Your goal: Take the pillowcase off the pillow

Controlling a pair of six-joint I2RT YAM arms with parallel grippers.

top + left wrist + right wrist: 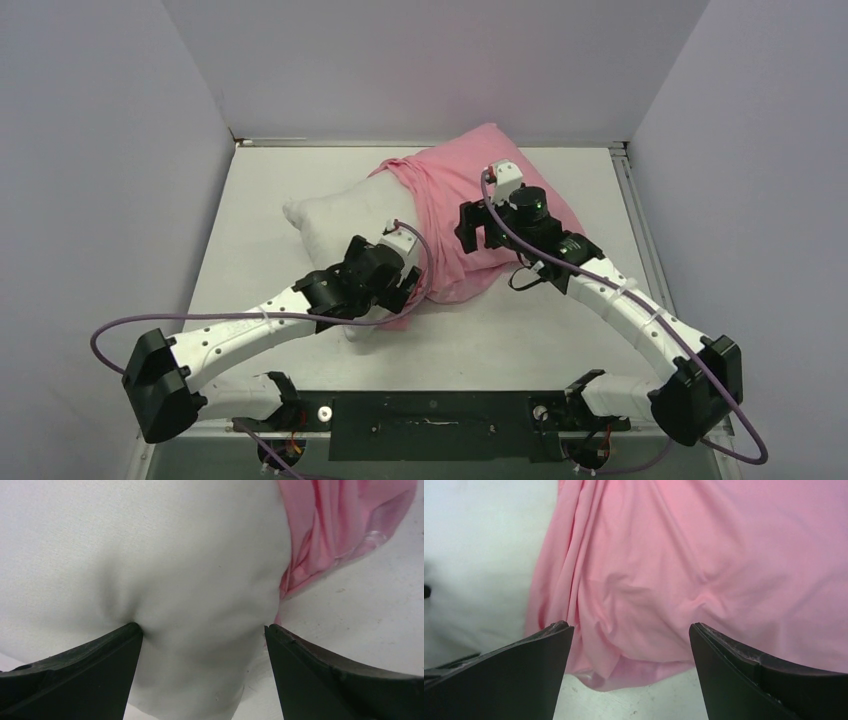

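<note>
**A:** What surrounds the work area?

**B:** A white table point(560, 340) with a matte top, seen from above. Plain lavender-grey walls enclose it on three sides: a left wall point(100, 150), a back wall point(430, 60) and a right wall point(760, 150).

**A:** Anything along the edges?

**B:** A silver metal rail point(632, 205) runs along the table's right edge, at the foot of the right wall. A second rail point(320, 142) lies along the far edge, below the back wall. The two meet at the far right corner.

**A:** And close up?

**B:** Both wrist views show the same pale table surface, with a few faint marks.
</note>
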